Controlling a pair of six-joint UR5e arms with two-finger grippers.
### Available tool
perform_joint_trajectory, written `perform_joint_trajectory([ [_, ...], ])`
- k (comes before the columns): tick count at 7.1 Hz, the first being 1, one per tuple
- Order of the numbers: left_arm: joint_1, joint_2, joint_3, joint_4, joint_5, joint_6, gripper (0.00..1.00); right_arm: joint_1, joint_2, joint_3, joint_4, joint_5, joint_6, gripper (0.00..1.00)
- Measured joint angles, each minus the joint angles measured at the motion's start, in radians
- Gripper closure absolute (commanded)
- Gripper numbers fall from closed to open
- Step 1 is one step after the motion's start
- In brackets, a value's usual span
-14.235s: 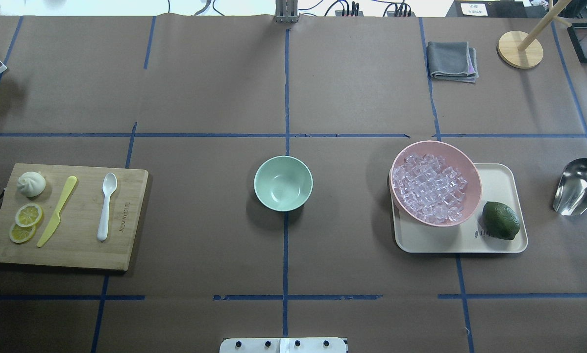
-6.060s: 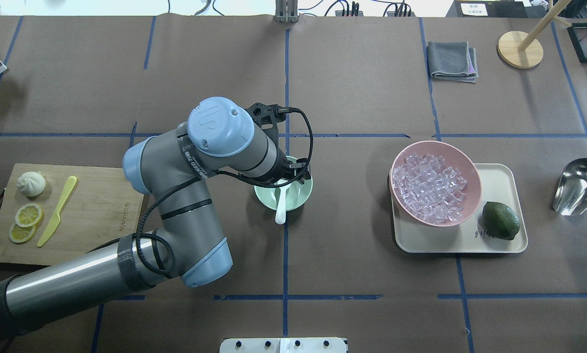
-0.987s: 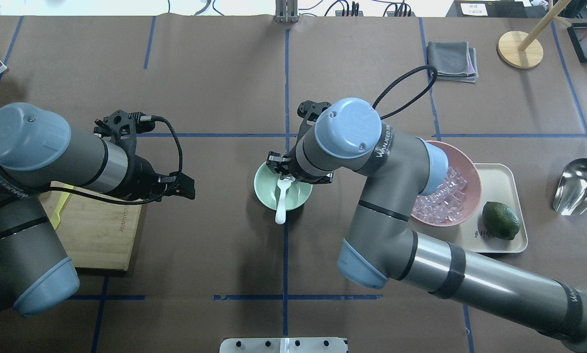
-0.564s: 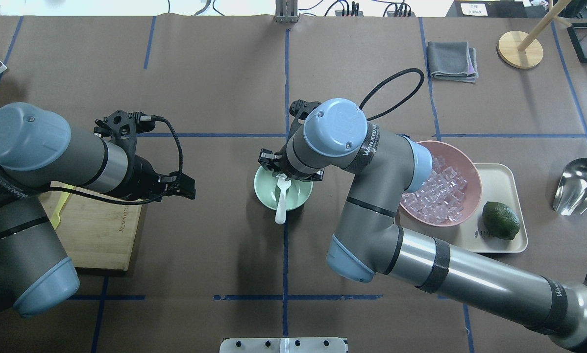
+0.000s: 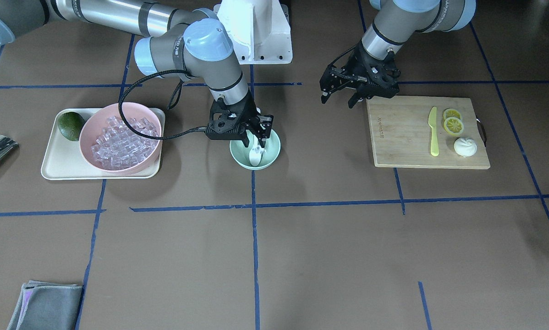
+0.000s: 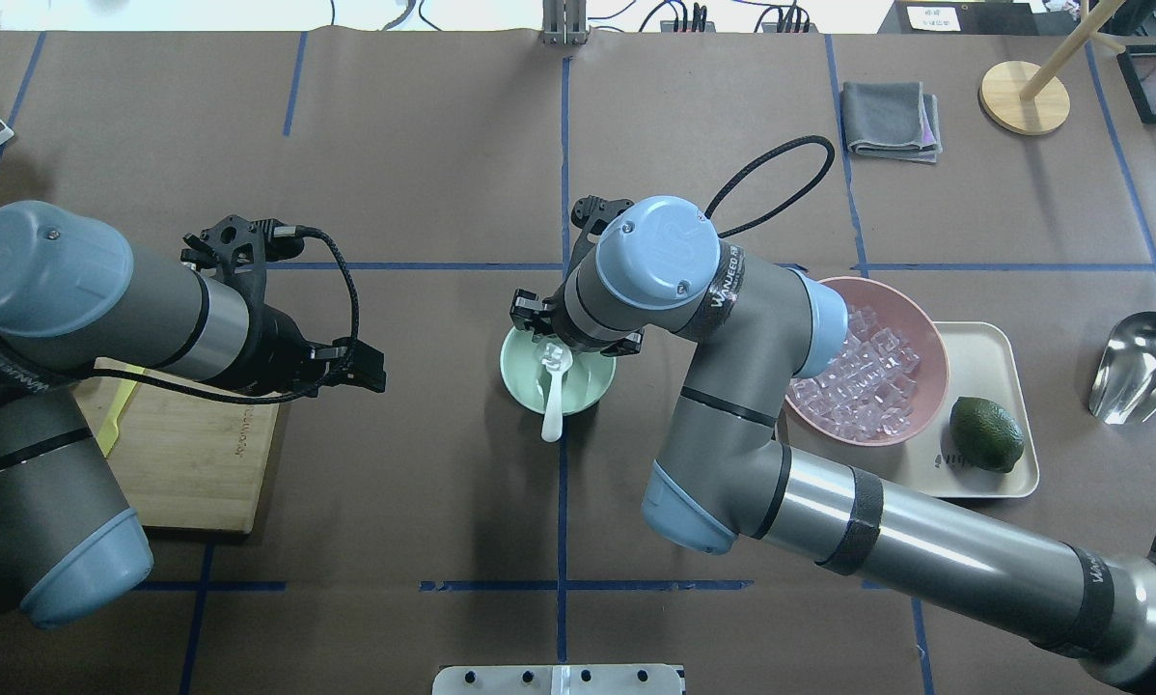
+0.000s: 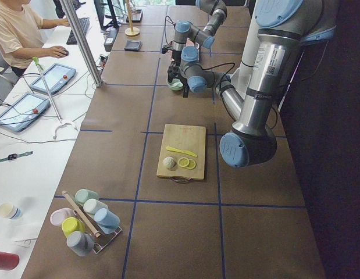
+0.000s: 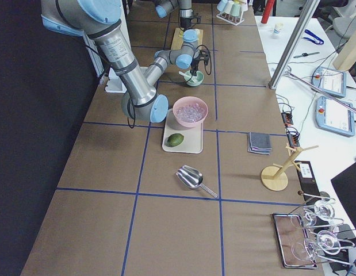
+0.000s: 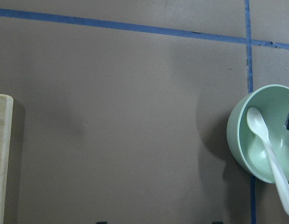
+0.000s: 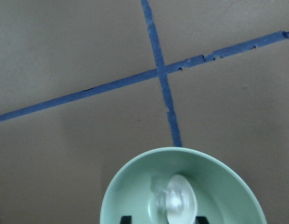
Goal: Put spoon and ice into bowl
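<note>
The mint-green bowl (image 6: 512,375) stands at the table's middle, also in the front view (image 5: 271,155). The white spoon (image 6: 551,417) lies in it, scoop down and handle over the near rim. It also shows in the left wrist view (image 9: 269,142). My right gripper (image 6: 561,345) hangs open just above the bowl (image 10: 135,186). A clear ice cube (image 10: 159,198) lies blurred by the spoon's scoop (image 10: 182,199). More ice (image 6: 867,378) fills the pink bowl (image 5: 118,170). My left gripper (image 6: 370,368) is open and empty beside the cutting board.
A bamboo cutting board (image 5: 403,137) holds a yellow-green knife (image 5: 433,130), lemon slices (image 5: 452,121) and a bun (image 5: 465,147). A beige tray (image 6: 983,347) carries the pink bowl and an avocado (image 6: 986,434). A metal scoop (image 6: 1142,367) lies far right, a grey cloth (image 6: 892,118) behind.
My right arm has come in over the green bowl, and a clear cube now shows at the spoon's scoop. The left arm has come in too.
</note>
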Motion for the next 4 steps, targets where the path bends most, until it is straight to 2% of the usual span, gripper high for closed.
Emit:
perform_joint_trajectory([
  [2,0.0,0.012,-0.018,0.002,-0.001,-0.001,0.19,0.006,-0.006,0.012,-0.001,0.006,-0.005,0.04],
  [3,-0.004,0.037,-0.039,0.003,-0.003,0.002,0.19,0.034,-0.048,0.067,-0.012,0.038,-0.01,0.02],
  [4,-0.016,0.072,-0.058,0.002,-0.006,0.013,0.19,0.096,-0.133,0.162,-0.031,0.114,-0.036,0.02],
])
